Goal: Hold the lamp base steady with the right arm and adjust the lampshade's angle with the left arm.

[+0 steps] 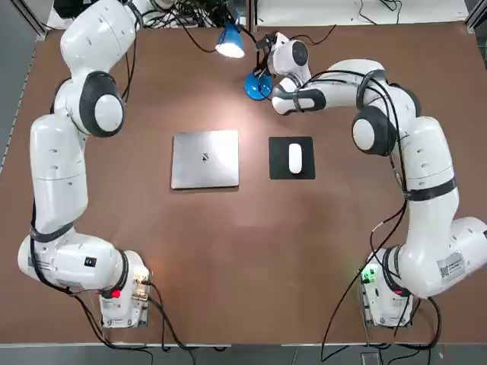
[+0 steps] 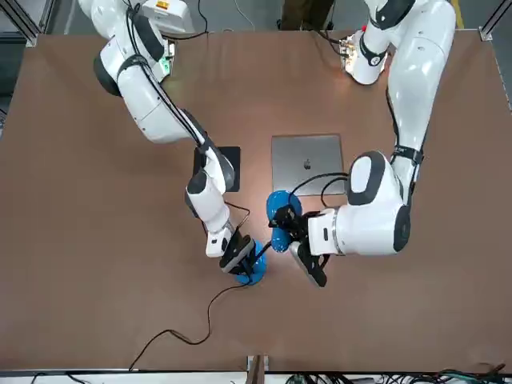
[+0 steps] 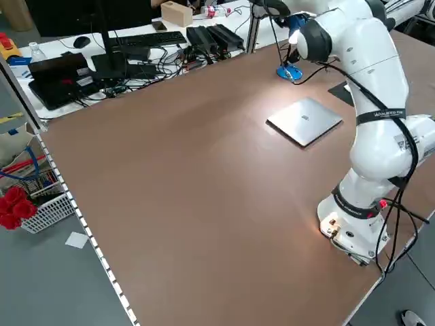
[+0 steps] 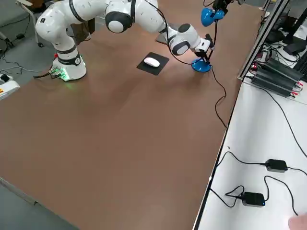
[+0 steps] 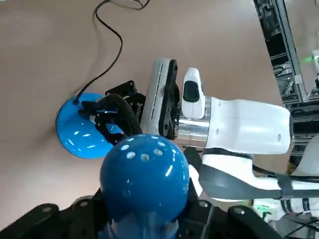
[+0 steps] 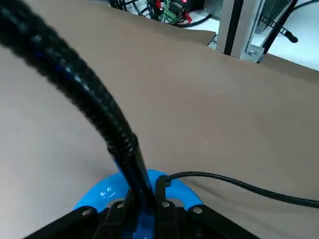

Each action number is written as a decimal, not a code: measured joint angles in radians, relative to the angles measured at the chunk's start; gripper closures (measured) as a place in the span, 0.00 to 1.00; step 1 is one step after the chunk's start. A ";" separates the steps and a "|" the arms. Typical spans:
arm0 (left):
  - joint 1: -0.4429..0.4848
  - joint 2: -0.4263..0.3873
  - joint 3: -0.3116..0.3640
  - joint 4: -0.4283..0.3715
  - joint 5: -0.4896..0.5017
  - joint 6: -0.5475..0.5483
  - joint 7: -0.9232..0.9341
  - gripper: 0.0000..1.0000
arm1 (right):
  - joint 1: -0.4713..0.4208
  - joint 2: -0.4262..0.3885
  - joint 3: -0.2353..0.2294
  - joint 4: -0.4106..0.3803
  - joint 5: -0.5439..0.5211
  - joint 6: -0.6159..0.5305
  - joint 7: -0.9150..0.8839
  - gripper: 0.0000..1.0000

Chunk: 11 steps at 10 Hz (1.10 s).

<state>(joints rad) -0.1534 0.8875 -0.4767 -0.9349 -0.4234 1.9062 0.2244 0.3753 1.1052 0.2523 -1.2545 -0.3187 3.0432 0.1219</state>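
Observation:
The round blue lamp base point(image 1: 255, 87) stands near the table's far edge, and its black gooseneck point(image 6: 75, 84) rises from it. My right gripper point(image 2: 238, 258) reaches in low from the side, shut on the lamp base where the stem leaves it point(image 6: 144, 191). The bright-blue lampshade point(image 1: 229, 41) hangs to the left of the base and glows white inside. My left gripper point(image 2: 288, 230) comes from the far side and is shut on the lampshade, whose rounded back point(image 5: 144, 172) sits between the black fingers.
A closed silver laptop point(image 1: 205, 158) lies mid-table. Beside it is a black mousepad point(image 1: 278, 169) with a white mouse point(image 1: 294, 157). The lamp's black cord point(image 2: 188, 324) trails to the far edge. Cables and boxes point(image 4: 276, 76) line the bench beyond.

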 joint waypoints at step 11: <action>0.014 -0.004 -0.005 0.019 -0.007 -0.067 -0.070 0.32 | 0.001 0.000 -0.003 0.000 0.000 0.002 0.002 0.85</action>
<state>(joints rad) -0.1393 0.8835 -0.4820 -0.9160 -0.4308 1.8392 0.1542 0.3764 1.1053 0.2497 -1.2548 -0.3189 3.0448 0.1242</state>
